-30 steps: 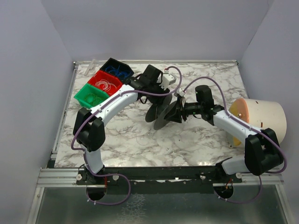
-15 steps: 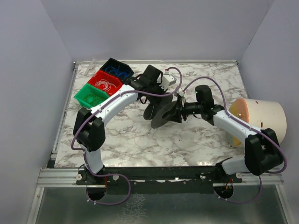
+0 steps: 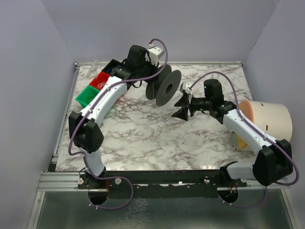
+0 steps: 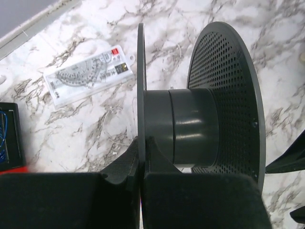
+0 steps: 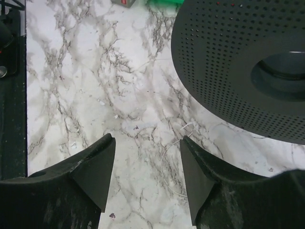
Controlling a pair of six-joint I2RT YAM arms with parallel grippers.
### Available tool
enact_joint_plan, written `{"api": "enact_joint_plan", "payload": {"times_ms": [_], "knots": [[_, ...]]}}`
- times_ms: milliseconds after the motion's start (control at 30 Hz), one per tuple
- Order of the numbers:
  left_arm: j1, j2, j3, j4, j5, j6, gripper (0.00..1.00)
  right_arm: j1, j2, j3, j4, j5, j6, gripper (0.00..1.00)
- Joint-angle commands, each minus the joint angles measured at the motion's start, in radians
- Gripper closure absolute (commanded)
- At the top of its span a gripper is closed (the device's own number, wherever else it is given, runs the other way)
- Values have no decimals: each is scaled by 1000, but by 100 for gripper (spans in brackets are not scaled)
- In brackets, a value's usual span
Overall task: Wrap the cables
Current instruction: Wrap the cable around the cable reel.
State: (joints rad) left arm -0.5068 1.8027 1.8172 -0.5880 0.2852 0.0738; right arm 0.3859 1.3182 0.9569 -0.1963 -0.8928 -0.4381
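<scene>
Left claw point(image 4: 142, 149) is pinched on the thin flange of the spool point(image 4: 193, 126), which looks lifted off the worktop point(image 4: 95, 129); hub looks bare. Right claw point(image 5: 147, 138) is spread and empty, over a thin pale cable point(image 5: 163, 155) lying loose on the marble. Suggest the right grabs the strand near its end and feeds it onto the hub. The edge grip may slip, so rotate slowly.

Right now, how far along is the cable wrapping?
Done: left gripper is shut on one flange of the spool. In hand: nothing being wound; the right gripper is open and empty beside it. Left: the core looks bare, and a thin pale strand lies loose on the table.
</scene>
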Motion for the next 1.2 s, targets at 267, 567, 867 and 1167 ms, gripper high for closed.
{"api": "enact_joint_plan", "payload": {"times_ms": [267,567,867,1167], "knots": [[92,-195,-105,490,119,-421,100,-5,22,7,132,-34,-47,38],[112,-217,-87,539,188,-530,100,13,124,-15,97,-117,-272,34],[123,-235,-113,584,224,-587,100,184,260,37,104,87,-342,33],[126,-265,-157,611,236,-604,100,211,346,81,146,216,-358,38]]}}
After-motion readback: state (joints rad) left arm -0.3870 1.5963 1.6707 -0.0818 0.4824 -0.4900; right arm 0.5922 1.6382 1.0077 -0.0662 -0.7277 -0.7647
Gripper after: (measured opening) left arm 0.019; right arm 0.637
